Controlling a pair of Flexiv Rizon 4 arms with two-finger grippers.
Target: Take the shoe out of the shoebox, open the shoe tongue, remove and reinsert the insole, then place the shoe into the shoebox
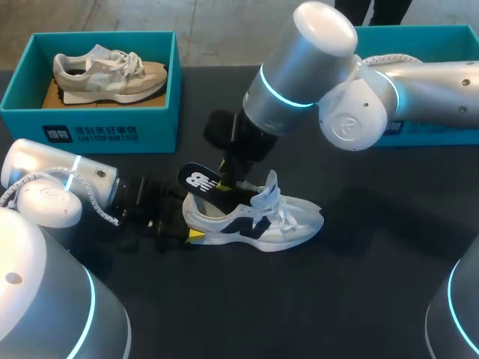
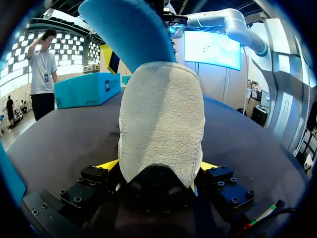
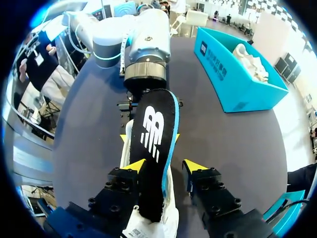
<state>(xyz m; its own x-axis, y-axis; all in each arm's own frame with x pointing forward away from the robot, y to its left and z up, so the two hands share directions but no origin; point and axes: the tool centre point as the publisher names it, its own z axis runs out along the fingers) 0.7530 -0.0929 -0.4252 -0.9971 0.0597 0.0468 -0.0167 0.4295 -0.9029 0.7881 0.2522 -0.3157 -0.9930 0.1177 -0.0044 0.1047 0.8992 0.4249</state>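
A white shoe with navy panels [image 1: 284, 221] lies on its sole mid-table, toe to the right. My left gripper [image 1: 187, 233] holds its heel; in the left wrist view both yellow tips press the heel [image 2: 161, 124] from either side. A black insole [image 1: 200, 181] with a blue underside [image 2: 129, 29] sticks up out of the shoe's opening. My right gripper [image 1: 228, 179] hangs over the opening. In its wrist view it stands open [image 3: 166, 166]: the insole [image 3: 151, 144] leans on one finger, with a gap to the other.
A teal shoebox [image 1: 90, 112] with a beige shoe [image 1: 108, 75] inside stands at the back left. Another teal box [image 1: 419, 127] sits at the back right, behind my right arm. Dark table stretches in front of the shoe.
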